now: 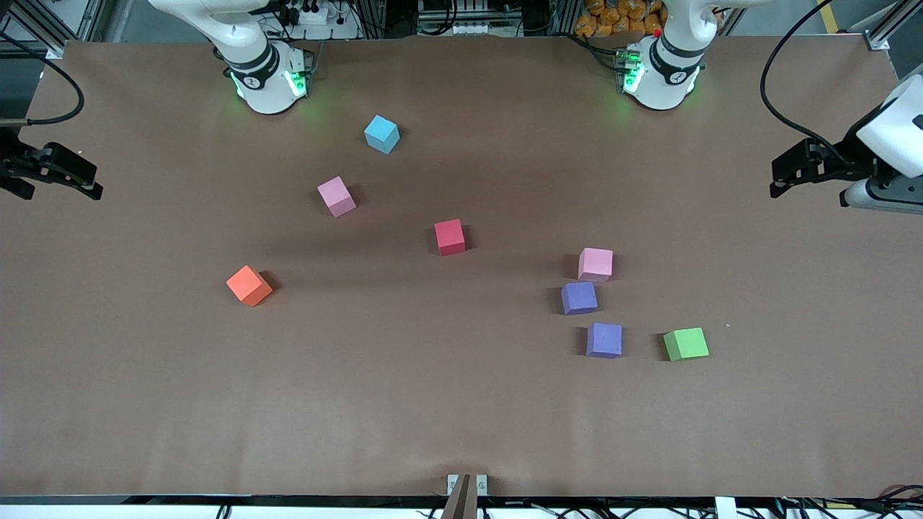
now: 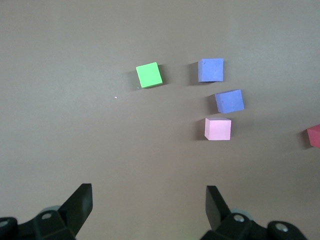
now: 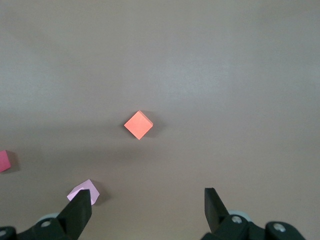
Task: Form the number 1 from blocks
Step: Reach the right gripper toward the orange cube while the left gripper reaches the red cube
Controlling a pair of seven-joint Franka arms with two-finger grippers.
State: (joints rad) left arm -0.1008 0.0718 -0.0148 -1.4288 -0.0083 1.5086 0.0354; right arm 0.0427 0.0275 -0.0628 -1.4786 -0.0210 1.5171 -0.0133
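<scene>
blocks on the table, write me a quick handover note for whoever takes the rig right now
Left claw: open, empty, waiting over the table edge at its arm's end.
Right claw: open, empty, waiting over the edge at the other end.
Blocks, all loose on the table, none touching: orange and one pink toward the right arm's end; red mid-table; second pink and two purple in a rough line toward the left arm's end. Blue cube and green cube also out.
Done: nothing yet.
Left: gather the blocks into a 1.
</scene>
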